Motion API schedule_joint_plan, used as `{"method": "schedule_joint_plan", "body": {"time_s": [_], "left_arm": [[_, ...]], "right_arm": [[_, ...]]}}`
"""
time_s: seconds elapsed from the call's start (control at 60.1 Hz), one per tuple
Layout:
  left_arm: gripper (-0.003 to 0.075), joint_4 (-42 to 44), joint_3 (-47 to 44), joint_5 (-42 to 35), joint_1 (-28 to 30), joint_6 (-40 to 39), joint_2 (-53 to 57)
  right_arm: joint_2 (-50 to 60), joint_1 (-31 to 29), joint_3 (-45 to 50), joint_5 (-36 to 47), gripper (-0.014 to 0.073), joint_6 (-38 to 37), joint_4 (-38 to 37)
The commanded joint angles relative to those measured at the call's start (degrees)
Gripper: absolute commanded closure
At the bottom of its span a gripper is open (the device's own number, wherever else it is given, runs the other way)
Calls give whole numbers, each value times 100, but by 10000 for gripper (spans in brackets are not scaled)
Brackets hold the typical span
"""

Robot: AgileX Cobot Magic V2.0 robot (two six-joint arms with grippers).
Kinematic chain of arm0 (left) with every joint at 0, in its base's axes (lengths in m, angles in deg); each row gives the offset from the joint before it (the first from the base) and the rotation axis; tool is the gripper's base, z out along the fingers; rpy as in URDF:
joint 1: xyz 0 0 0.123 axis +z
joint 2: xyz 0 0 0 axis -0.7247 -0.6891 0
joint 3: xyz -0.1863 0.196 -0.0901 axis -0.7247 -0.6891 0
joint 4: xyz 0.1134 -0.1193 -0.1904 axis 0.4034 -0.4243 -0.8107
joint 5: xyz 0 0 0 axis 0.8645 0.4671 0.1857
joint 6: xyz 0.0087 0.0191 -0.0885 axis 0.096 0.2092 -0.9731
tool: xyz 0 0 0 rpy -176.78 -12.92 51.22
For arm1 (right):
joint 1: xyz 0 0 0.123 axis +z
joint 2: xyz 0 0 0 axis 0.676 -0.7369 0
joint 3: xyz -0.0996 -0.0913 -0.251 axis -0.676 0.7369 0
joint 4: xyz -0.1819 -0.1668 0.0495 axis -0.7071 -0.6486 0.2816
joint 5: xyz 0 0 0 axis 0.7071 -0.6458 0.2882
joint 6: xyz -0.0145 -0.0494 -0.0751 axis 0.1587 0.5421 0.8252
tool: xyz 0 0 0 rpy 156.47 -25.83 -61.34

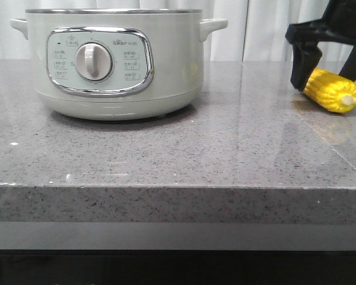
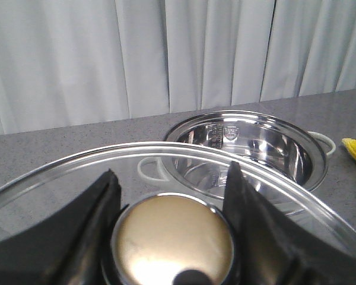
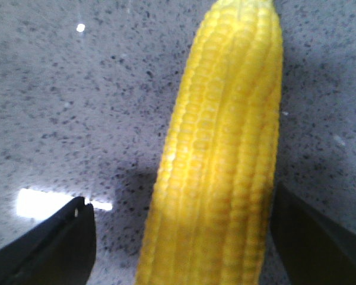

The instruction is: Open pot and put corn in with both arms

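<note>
Front view: the pot (image 1: 115,62) is seen standing uncovered at the left of the grey speckled counter (image 1: 184,148), while the corn (image 1: 332,90) lies on the far right, straddled by the right gripper (image 1: 326,74), whose fingers are spread wide on either side of the cob with a gap showing at one side. From the left wrist, the glass lid (image 2: 77,172) is shown held by its gold knob (image 2: 172,243) between the closed fingers of the left gripper (image 2: 169,196), with the steel-lined pot beyond.
</note>
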Motion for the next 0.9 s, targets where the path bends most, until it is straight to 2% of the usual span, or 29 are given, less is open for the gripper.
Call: {"method": "schedule_joint_plan", "body": {"time_s": [0.0, 0.083, 0.15, 0.233, 0.316, 0.549, 0.783, 0.883], "left_arm": [[524, -12, 210, -870, 11, -3, 16], [524, -12, 210, -870, 11, -3, 16], [524, 12, 210, -881, 11, -3, 16], [524, 25, 210, -881, 11, -3, 16], [524, 25, 210, -881, 11, -3, 16], [524, 25, 210, -892, 11, -3, 16], [524, 97, 210, -999, 11, -3, 16], [524, 132, 210, -1003, 11, -3, 16]], "right_arm": [[145, -41, -248, 149, -20, 38, -118], [78, -41, -248, 100, -2, 38, -140], [58, -41, -248, 67, 77, 38, -140], [58, -41, -248, 74, 223, 38, -140], [69, -41, -248, 74, 294, 38, -140], [442, 52, -570, -148, 293, 89, -117], [649, 643, -1996, -776, 293, 609, 307], [587, 1015, -2641, -804, 293, 790, 635]]}}
